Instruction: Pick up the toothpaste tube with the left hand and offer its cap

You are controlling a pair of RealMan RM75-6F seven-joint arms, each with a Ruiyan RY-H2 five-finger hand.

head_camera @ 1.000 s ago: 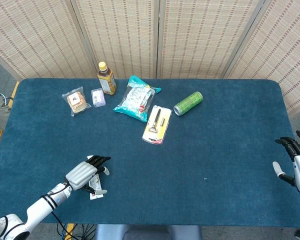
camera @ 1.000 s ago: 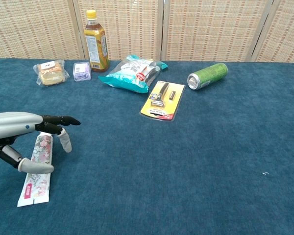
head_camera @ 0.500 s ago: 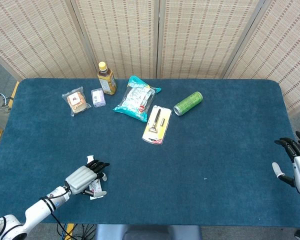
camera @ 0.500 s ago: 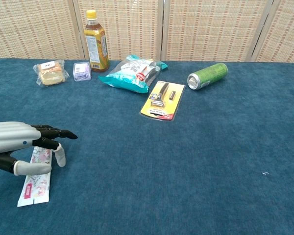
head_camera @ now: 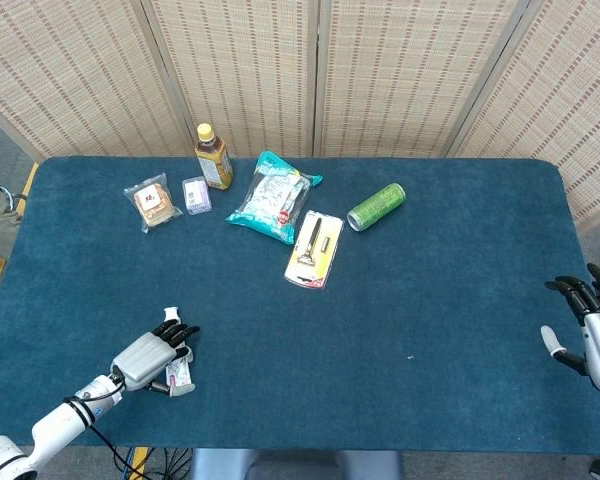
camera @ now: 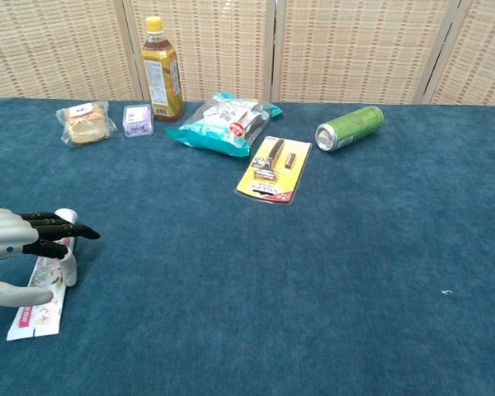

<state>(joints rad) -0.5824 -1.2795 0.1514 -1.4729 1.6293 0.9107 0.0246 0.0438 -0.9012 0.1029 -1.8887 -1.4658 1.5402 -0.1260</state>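
The toothpaste tube point(camera: 35, 310) is white with a pink flower print and lies near the table's front left corner. Its white cap point(camera: 64, 216) points away from me. My left hand point(camera: 15, 247) lies across the tube's upper half, with dark fingers over the top and the thumb against the near side. The tube's flat tail rests on the cloth. In the head view the same left hand point(head_camera: 145, 354) covers only the middle of the tube point(head_camera: 182, 374). My right hand point(head_camera: 598, 335) hovers at the table's right edge, fingers spread and holding nothing.
Along the back stand a tea bottle point(camera: 162, 69), a wrapped snack point(camera: 86, 122), a small purple pack point(camera: 137, 120), a teal bag point(camera: 223, 123), a razor on a yellow card point(camera: 273, 169) and a green can point(camera: 349, 127) on its side. The blue cloth point(camera: 330, 272) covers the table.
My left hand has drawn back to the left and toward the front edge, and the tube has slid left with it. The cap now shows beyond the fingers. The right hand has barely moved.
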